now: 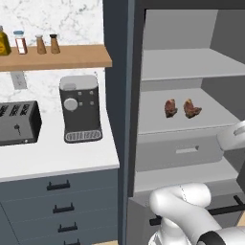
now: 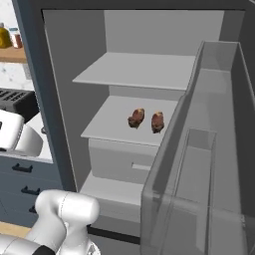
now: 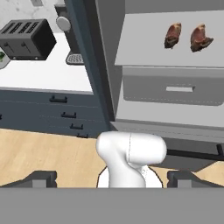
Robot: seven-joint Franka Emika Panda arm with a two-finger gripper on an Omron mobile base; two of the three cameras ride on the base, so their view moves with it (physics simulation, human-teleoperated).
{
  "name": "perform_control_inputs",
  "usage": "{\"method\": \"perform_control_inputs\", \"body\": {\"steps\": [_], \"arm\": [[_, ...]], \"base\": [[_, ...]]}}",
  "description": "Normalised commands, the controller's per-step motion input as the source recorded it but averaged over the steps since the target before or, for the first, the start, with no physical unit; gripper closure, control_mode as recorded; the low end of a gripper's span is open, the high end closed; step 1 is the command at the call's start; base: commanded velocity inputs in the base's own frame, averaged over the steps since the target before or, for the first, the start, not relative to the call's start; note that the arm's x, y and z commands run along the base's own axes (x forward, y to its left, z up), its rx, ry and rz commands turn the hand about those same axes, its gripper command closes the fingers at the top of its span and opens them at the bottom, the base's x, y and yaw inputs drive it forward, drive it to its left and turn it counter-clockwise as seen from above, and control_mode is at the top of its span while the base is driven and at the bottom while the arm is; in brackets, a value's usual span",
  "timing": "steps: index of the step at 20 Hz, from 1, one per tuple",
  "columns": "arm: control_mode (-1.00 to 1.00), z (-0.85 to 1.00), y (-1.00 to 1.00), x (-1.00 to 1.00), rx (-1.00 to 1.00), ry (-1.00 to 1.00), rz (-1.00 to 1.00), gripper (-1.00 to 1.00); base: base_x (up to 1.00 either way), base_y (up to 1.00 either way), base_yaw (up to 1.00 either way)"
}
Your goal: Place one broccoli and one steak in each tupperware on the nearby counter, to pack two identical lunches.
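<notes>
Gripper: two dark finger tips spread wide apart at the bottom of the hand view, nothing between them.
Steaks: two lumpy, reddish-brown, rough-textured steaks side by side, not touching, on the flat light-grey middle shelf of the open fridge; at 1 o'clock in the hand view.
Drawer: smooth grey box-shaped fridge drawer directly beneath that shelf, with a slot handle.
Counter: long white flat countertop at 9 o'clock in the left base view, over dark blue-grey drawers.
Counter items: black slotted toaster; boxy black coffee machine.
</notes>
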Motion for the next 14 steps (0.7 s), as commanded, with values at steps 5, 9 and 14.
{"method": "perform_control_inputs", "body": {"steps": [5, 9, 14], "arm": [[1.0, 0.0, 0.0, 0.0, 0.0, 0.0, 0.0, -1.0], [-1.0, 0.0, -0.38, 0.26, 0.03, 0.0, 0.0, -1.0], [-1.0, -0.02, -0.61, 0.75, 0.15, 0.0, -0.03, -1.0]], "base": [[0.07, -0.2, 0.0], [0.03, -0.08, 0.0], [0.0, 0.0, 0.0]]}}
